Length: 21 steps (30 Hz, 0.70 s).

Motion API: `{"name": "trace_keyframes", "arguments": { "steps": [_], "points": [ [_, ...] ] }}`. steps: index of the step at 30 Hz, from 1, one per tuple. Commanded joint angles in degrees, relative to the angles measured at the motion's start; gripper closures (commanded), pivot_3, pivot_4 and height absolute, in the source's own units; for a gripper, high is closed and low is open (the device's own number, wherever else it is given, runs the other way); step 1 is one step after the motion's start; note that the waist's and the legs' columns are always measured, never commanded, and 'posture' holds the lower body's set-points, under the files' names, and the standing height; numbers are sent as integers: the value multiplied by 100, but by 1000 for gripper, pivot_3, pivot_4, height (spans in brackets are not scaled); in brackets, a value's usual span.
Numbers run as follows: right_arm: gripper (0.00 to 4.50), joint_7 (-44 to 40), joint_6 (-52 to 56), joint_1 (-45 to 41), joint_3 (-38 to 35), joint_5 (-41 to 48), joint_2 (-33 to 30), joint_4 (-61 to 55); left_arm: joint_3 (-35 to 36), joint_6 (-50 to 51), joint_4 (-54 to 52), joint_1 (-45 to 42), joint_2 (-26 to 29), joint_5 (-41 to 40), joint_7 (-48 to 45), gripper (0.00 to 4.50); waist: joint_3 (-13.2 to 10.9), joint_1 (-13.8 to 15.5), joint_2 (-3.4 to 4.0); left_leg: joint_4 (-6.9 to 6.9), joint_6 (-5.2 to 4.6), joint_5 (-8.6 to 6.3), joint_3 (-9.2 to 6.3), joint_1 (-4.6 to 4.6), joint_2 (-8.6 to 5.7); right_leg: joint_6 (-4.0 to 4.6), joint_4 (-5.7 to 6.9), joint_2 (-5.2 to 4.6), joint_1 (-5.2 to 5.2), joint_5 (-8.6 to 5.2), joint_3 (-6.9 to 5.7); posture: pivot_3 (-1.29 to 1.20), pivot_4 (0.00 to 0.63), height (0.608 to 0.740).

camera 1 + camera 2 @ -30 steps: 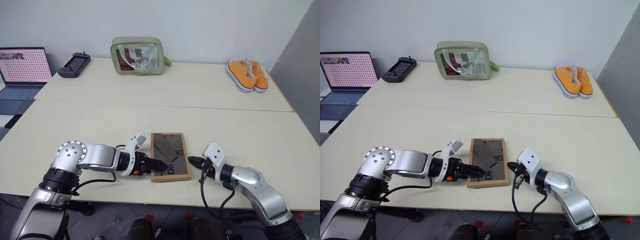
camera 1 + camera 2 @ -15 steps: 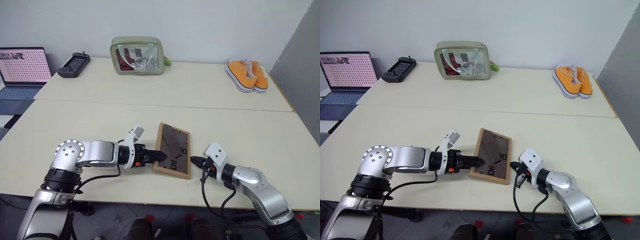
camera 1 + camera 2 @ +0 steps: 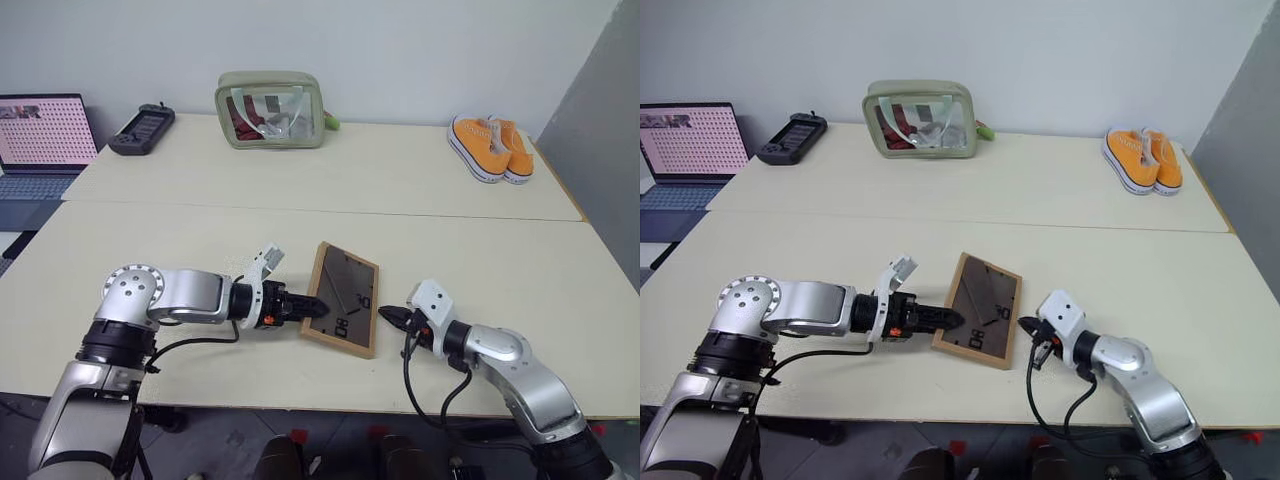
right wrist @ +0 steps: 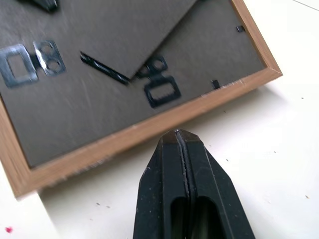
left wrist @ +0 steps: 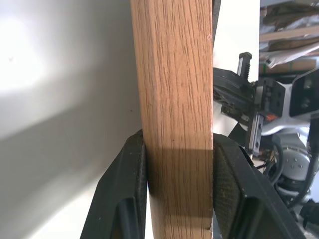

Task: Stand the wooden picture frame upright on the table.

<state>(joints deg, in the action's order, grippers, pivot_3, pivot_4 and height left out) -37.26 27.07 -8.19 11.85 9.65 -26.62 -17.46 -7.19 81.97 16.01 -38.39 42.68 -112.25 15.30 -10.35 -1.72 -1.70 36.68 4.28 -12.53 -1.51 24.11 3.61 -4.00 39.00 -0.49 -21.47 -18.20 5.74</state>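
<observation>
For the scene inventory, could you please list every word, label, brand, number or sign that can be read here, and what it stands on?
Nothing here reads as text.
Laptop screen: rows of small marks, too small to read.
Back of the picture frame: only metal hangers and clips, no lettering.
Orange shoes: no readable brand.
Green pouch: no readable label.
Black handheld device: nothing legible.

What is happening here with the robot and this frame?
The left gripper is shut on the left edge of the wooden picture frame and holds that side raised off the table, dark back facing up. The right gripper is shut and empty, close beside the frame's other edge. The frame does not stand upright yet.
</observation>
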Motion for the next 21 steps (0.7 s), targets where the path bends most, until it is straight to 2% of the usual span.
{"name": "trace_keyframes", "arguments": {
  "steps": [1,8,14,17,21],
  "points": [
    [4500,-59,-281,-87,-214,22,-83,23,308,-226,-8,-362,45,735,-461,3162,0,1,0,0,0,0,0,2,0,0,0,0,-1,0,-1,0,150,740],
    [4500,-3,-397,-197,-469,85,-103,194,278,-1267,-922,-599,98,3178,-2319,3162,-2,1,2,-2,3,2,3,6,0,0,-1,0,-4,0,-1,0,150,740],
    [4500,162,-202,-605,-1117,358,-99,267,123,-3001,-1699,-382,-6,5324,-3667,3162,-3,2,3,-22,17,11,6,12,0,1,-5,0,-17,0,1,0,150,740],
    [4500,257,127,-1149,-1561,734,-112,54,148,-3615,-1599,-438,-191,6080,-3911,3162,-8,2,11,-23,19,12,7,38,0,2,-4,0,-42,1,1,0,150,740],
    [4500,298,519,-1629,-1693,1042,-111,-197,205,-3865,-1583,-503,-372,6639,-4249,3162,-8,5,12,-24,20,15,1,60,2,3,2,1,-63,2,-6,0,150,740]
  ]
}}
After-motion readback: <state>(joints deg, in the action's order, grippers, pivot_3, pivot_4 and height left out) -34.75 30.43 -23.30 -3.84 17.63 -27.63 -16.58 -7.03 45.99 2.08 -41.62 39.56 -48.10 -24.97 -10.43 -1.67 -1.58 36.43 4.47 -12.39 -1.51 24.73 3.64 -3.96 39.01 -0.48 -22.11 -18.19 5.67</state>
